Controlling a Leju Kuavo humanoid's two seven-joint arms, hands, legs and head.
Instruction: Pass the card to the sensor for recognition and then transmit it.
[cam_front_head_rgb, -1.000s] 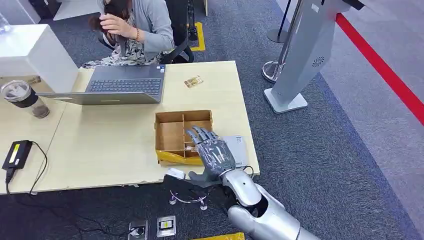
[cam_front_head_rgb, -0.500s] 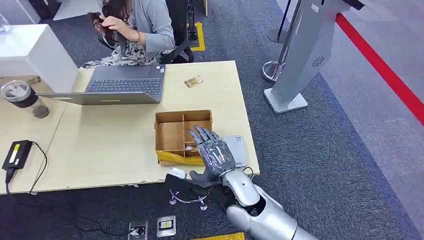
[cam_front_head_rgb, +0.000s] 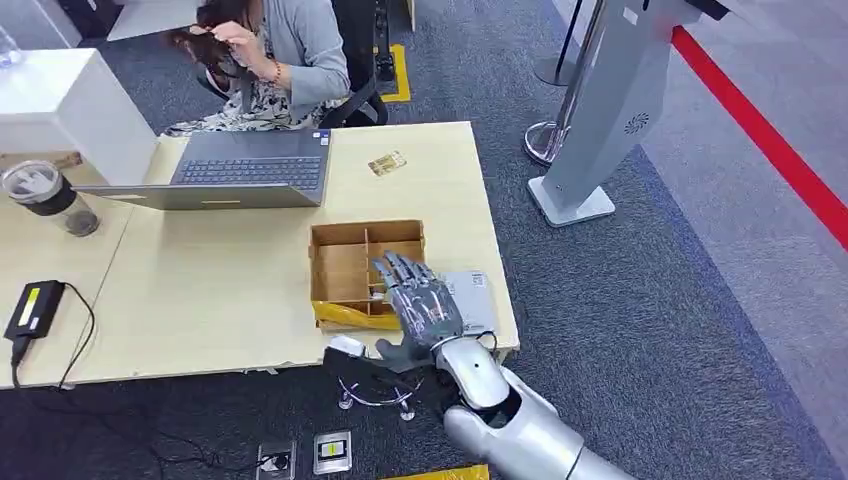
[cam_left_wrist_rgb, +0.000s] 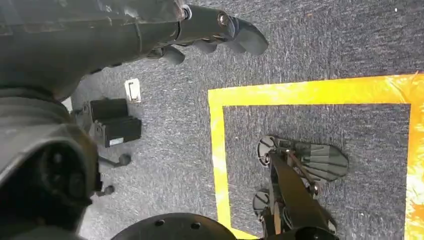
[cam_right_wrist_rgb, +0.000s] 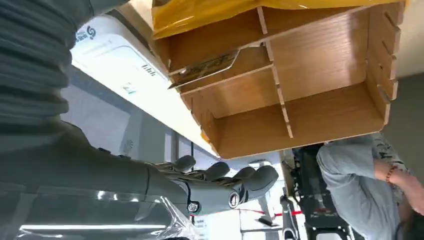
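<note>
Divided box (cam_front_head_rgb: 352, 262) left of sensor (cam_front_head_rgb: 470, 300), laptop (cam_front_head_rgb: 240, 168) behind

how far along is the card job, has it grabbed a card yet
Nothing looks done. The right hand hovers open over the cardboard box, holding nothing; a card lies in one compartment. The left hand hangs by the floor. Left to do: grasp the card, present it to the white sensor, pass it on.

You can see a small blue logo and some faint printed marks on the white sensor box (cam_right_wrist_rgb: 117, 65), but none of them is clear enough to read.
</note>
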